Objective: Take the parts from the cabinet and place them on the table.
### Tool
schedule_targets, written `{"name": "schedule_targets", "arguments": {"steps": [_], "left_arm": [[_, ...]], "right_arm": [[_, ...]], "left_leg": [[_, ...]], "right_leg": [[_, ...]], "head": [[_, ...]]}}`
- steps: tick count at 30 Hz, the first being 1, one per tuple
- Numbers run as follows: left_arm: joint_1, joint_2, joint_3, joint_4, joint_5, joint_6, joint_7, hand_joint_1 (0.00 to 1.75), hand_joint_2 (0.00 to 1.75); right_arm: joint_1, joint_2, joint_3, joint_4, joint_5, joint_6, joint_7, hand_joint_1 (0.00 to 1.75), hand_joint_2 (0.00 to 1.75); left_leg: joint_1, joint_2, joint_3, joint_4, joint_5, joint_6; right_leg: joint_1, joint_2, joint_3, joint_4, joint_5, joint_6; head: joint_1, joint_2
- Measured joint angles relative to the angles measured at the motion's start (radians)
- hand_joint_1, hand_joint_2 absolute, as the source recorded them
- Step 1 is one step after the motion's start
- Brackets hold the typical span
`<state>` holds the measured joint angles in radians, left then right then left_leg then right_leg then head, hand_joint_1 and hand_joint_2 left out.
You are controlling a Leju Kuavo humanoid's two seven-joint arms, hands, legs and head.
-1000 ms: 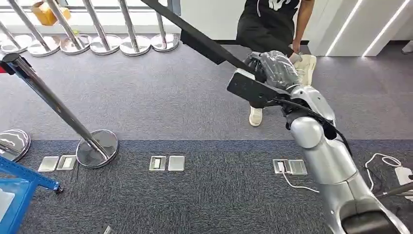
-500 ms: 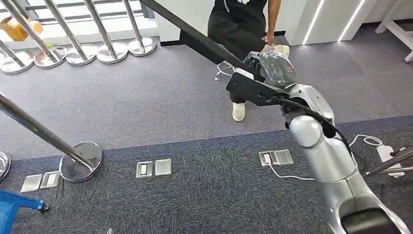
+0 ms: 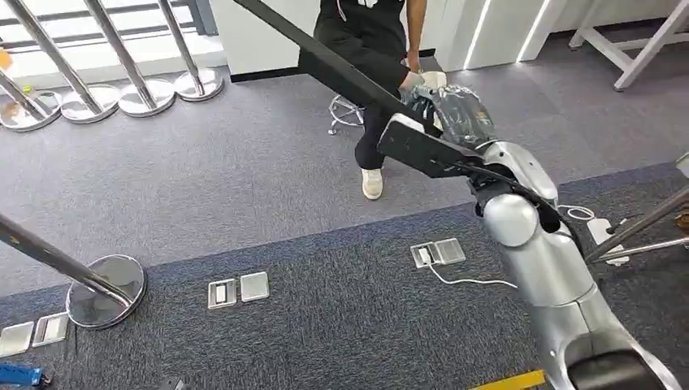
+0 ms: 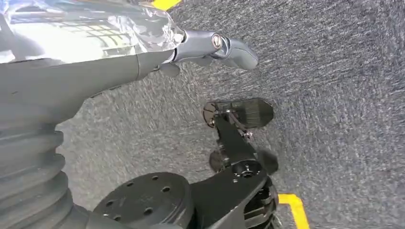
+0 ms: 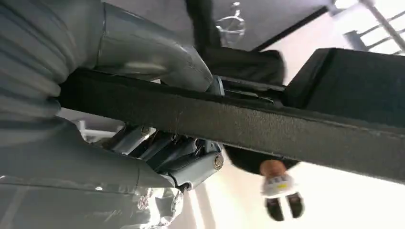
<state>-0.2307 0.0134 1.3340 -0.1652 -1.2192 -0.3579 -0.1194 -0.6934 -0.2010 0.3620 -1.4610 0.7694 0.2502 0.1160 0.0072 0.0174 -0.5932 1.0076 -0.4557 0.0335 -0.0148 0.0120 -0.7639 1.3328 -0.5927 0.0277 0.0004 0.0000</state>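
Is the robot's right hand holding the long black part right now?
Yes, in the right wrist view the right hand has its thumb over the long black part and its fingers curled beneath it.

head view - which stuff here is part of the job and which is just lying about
Part of the job:
- long black part
- right hand, gripping that part

Just lying about:
- stanchion posts
- floor outlet plates
- white cable
- person sitting beyond the part
- yellow floor tape
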Motion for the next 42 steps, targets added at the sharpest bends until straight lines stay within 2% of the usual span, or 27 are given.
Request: {"name": "schedule_targets", "arguments": {"steps": [1,2,4,5,6,9,10,12,14,15,16,17,19,20,25,26,27,29,31,32,33,35,36,37,38,40,42], "left_arm": [[0.0,0.0,0.0,0.0,0.0,0.0,0.0,0.0,1.75],[0.0,0.0,0.0,0.0,0.001,0.0,0.0,0.0,1.75],[-0.001,0.0,0.0,0.0,0.001,0.0,0.0,0.0,1.75],[-0.003,0.002,0.0,0.0,0.001,0.0,0.0,0.0,1.75],[-0.004,0.001,0.0,0.0,0.002,0.0,0.0,0.0,1.75],[-0.005,-0.001,0.0,0.0,0.002,0.0,0.0,0.0,1.75],[-0.007,-0.002,0.0,0.0,0.002,0.0,0.0,0.0,1.75],[-0.007,-0.002,0.0,0.0,0.002,0.0,0.0,0.0,1.75],[-0.001,-0.002,0.0,0.0,0.002,0.0,0.0,0.0,1.75],[0.002,-0.002,0.0,0.0,0.002,0.0,0.0,0.0,1.75],[0.003,-0.002,0.0,0.0,0.002,0.0,0.0,0.0,1.75],[0.003,-0.002,0.0,0.0,0.002,0.0,0.0,0.0,1.75],[0.003,-0.002,0.0,0.0,0.002,0.0,0.0,0.0,1.75],[0.003,-0.002,0.0,0.0,0.001,0.0,0.0,0.0,1.75],[0.003,-0.002,0.0,0.0,0.001,0.0,0.0,0.0,1.75],[0.003,-0.001,0.0,0.0,0.001,0.0,0.0,0.0,1.75],[-0.002,-0.002,0.0,0.0,-0.001,0.0,0.0,0.0,1.75],[-0.007,-0.002,0.0,0.0,-0.002,0.0,0.0,0.0,1.75],[-0.005,-0.002,0.0,0.0,-0.003,0.0,0.0,0.0,1.75],[-0.005,-0.002,0.0,0.0,-0.005,0.0,0.0,0.0,1.75],[-0.005,-0.002,0.0,0.0,-0.006,0.0,0.0,0.0,1.75],[-0.005,-0.002,0.0,0.0,-0.006,-0.001,0.0,0.0,1.75],[-0.006,-0.002,0.0,0.0,-0.006,-0.001,0.0,0.0,1.75],[-0.007,-0.002,0.0,0.0,-0.006,-0.001,0.0,0.0,1.75],[-0.008,-0.001,0.0,0.0,-0.006,-0.001,0.0,0.0,1.75],[-0.007,-0.002,0.0,0.0,-0.006,-0.001,0.0,0.0,1.75],[-0.008,-0.002,0.0,0.0,-0.007,-0.001,0.0,0.0,1.75]], "right_arm": [[0.002,0.0,0.0,0.0,-0.001,0.0,0.0,1.71,1.75],[0.001,0.0,0.0,0.0,0.0,0.0,-0.001,1.71,1.75],[-0.002,0.0,0.0,0.0,-0.001,-0.001,-0.004,1.71,1.75],[-0.003,0.001,0.0,0.0,-0.001,-0.002,-0.007,1.71,1.75],[-0.004,0.003,0.0,0.001,0.0,-0.003,-0.007,1.71,1.75],[-0.006,0.002,-0.002,0.001,0.003,-0.003,-0.008,1.71,1.75],[-0.008,0.005,-0.002,0.001,0.002,-0.003,-0.01,1.71,1.75],[-0.012,0.005,-0.002,0.001,0.003,-0.003,-0.011,1.71,1.75],[-0.011,0.007,-0.002,0.001,0.003,-0.003,-0.012,1.71,1.75],[-0.011,0.007,-0.002,0.001,0.002,-0.002,-0.013,1.71,1.75],[-0.011,0.007,-0.002,0.001,0.003,-0.001,-0.013,1.71,1.75],[-0.011,0.007,-0.002,0.001,0.002,-0.001,-0.013,1.71,1.75],[-0.012,0.008,-0.002,0.001,0.002,-0.001,-0.013,1.71,1.75],[-0.011,0.008,-0.002,0.001,0.002,-0.001,-0.013,1.71,1.75],[-0.013,0.007,-0.002,0.001,0.002,-0.001,-0.013,1.71,1.75],[-0.012,0.008,-0.002,0.001,0.002,0.0,-0.013,1.71,1.75],[-0.011,0.005,-0.003,0.001,0.001,0.002,-0.01,1.71,1.75],[-0.013,0.005,-0.005,0.001,0.0,0.004,-0.009,1.71,1.75],[-0.01,0.005,-0.005,0.001,-0.002,0.006,-0.008,1.71,1.75],[-0.006,0.005,-0.005,0.001,-0.001,0.008,-0.005,1.71,1.75],[-0.003,0.004,-0.005,0.001,-0.001,0.009,-0.003,1.71,1.75],[-0.004,0.004,-0.006,0.001,-0.001,0.01,-0.003,1.71,1.75],[-0.005,0.004,-0.006,0.001,-0.001,0.009,-0.003,1.71,1.75],[-0.006,0.005,-0.006,0.001,-0.001,0.009,-0.003,1.71,1.75],[-0.006,0.005,-0.006,0.0,-0.001,0.009,-0.004,1.71,1.75],[-0.004,0.003,-0.007,0.0,0.0,0.009,-0.003,1.71,1.75],[-0.008,0.003,-0.009,0.0,-0.001,0.009,-0.003,1.71,1.75]], "left_leg": [[0.001,0.009,0.0,0.001,-0.001,-0.001],[0.003,0.016,0.0,0.003,-0.003,-0.005],[0.007,0.029,0.0,0.015,-0.012,-0.018],[0.003,0.032,-0.003,0.021,-0.017,-0.025],[0.0,0.035,-0.004,0.028,-0.02,-0.031],[0.006,0.049,0.002,0.022,-0.017,-0.047],[0.01,0.04,0.002,0.032,-0.029,-0.054],[0.012,0.007,-0.034,0.122,-0.091,-0.058],[0.01,-0.006,-0.107,0.282,-0.16,-0.06],[0.01,-0.007,-0.131,0.329,-0.166,-0.058],[0.009,-0.008,-0.131,0.326,-0.152,-0.055],[0.007,-0.009,-0.112,0.281,-0.118,-0.048],[0.001,-0.032,-0.03,0.1,-0.023,-0.032],[0.0,-0.059,-0.011,0.042,-0.017,-0.026],[0.001,-0.07,-0.004,0.037,-0.021,-0.027],[-0.002,-0.064,-0.004,0.027,-0.017,-0.028],[0.004,-0.037,0.005,0.001,-0.004,-0.01],[0.001,-0.021,0.01,-0.009,0.003,0.001],[0.0,-0.004,0.009,-0.008,0.002,0.002],[0.001,0.005,0.008,-0.007,0.002,0.003],[0.002,0.012,0.007,-0.006,0.001,0.001],[0.006,0.026,0.007,0.0,-0.004,-0.006],[0.009,0.032,0.007,0.007,-0.009,-0.012],[0.008,0.036,0.006,0.015,-0.015,-0.02],[0.002,0.039,0.002,0.026,-0.021,-0.027],[0.001,0.047,0.005,0.024,-0.021,-0.035],[0.007,0.057,0.007,0.025,-0.024,-0.047]], "right_leg": [[-0.004,-0.003,0.008,-0.018,0.022,0.003],[-0.008,-0.007,0.043,-0.086,0.063,0.007],[-0.013,-0.041,0.139,-0.272,0.142,0.013],[-0.002,-0.056,0.146,-0.288,0.124,0.009],[-0.004,-0.041,0.144,-0.294,0.132,-0.007],[0.004,-0.024,0.141,-0.294,0.134,-0.028],[-0.002,-0.022,0.144,-0.3,0.139,-0.037],[-0.001,-0.013,0.144,-0.301,0.141,-0.044],[0.004,0.0,0.144,-0.3,0.141,-0.047],[0.007,0.008,0.144,-0.3,0.141,-0.049],[0.009,0.017,0.144,-0.299,0.141,-0.049],[0.011,0.025,0.144,-0.297,0.141,-0.049],[0.011,0.041,0.146,-0.296,0.141,-0.049],[0.009,0.047,0.145,-0.296,0.14,-0.048],[0.014,0.051,0.141,-0.295,0.14,-0.045],[0.01,0.06,0.139,-0.294,0.142,-0.042],[0.007,0.076,0.136,-0.298,0.144,-0.018],[0.011,0.019,0.105,-0.224,0.087,-0.014],[0.006,0.004,0.037,-0.071,0.015,-0.006],[0.001,0.002,0.011,-0.015,0.002,-0.001],[-0.003,0.0,0.008,-0.011,0.013,0.002],[-0.011,-0.01,0.069,-0.129,0.085,0.01],[-0.013,-0.025,0.12,-0.225,0.127,0.012],[-0.013,-0.053,0.15,-0.292,0.135,0.015],[-0.002,-0.054,0.15,-0.297,0.129,0.004],[-0.001,-0.037,0.146,-0.292,0.127,-0.014],[-0.001,-0.023,0.145,-0.296,0.133,-0.028]], "head": [[0.006,0.0],[0.012,0.0],[0.021,0.0],[0.028,0.0],[0.028,0.0],[0.019,0.0],[0.021,0.0],[0.003,0.0],[-0.012,0.0],[-0.016,0.0],[-0.019,0.0],[-0.022,0.0],[-0.026,0.0],[-0.029,0.0],[-0.029,0.0],[-0.027,0.0],[-0.03,0.0],[-0.013,0.0],[-0.003,0.0],[0.001,0.0],[0.005,0.0],[0.016,0.0],[0.02,0.0],[0.025,0.0],[0.035,0.0],[0.02,0.0],[0.022,0.0]]}}
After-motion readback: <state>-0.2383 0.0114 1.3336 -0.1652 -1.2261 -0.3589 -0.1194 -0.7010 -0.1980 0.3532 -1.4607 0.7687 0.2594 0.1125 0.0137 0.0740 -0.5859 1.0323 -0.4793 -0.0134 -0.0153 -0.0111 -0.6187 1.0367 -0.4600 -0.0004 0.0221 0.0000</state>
